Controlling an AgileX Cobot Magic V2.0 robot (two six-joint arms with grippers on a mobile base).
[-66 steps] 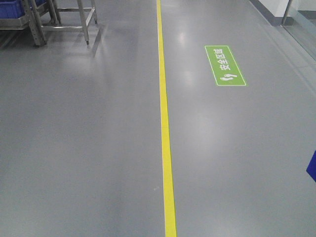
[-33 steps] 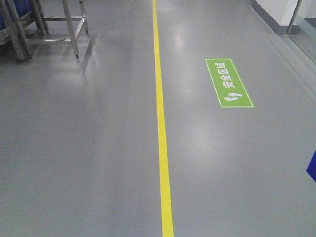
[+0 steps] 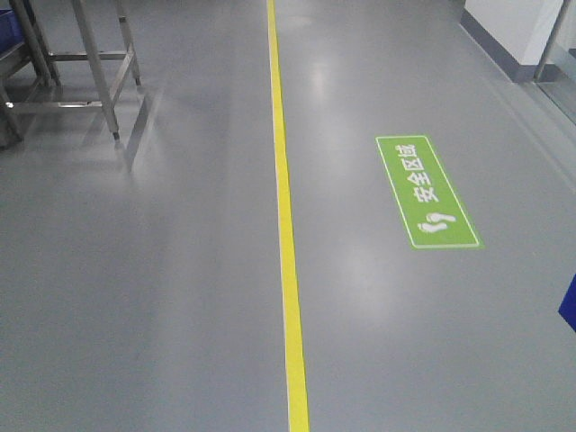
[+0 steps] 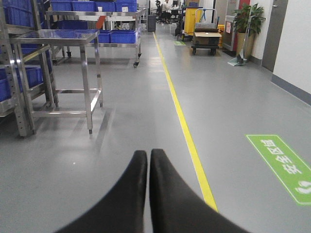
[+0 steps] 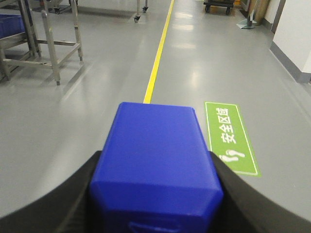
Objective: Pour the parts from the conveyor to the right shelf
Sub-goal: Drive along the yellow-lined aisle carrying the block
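Observation:
In the right wrist view a bright-blue plastic part fills the space between the black fingers, and my right gripper is shut on it above the grey floor. A blue corner pokes in at the right edge of the front view. My left gripper is shut, its black fingertips pressed together with nothing between them, pointing down the aisle. The conveyor is out of view. No roller lanes show, so I cannot tell whether any rack here is the right shelf.
Steel-framed racks with blue crates line the left side, and a bare steel stand is nearest. A yellow line runs down the floor beside a green safety sign. A wall bounds the right; carts stand far ahead.
In the front view the green sign, yellow line and steel stand have slid down and closer, so the base has rolled forward along the aisle. The blue corner stays at the right edge.

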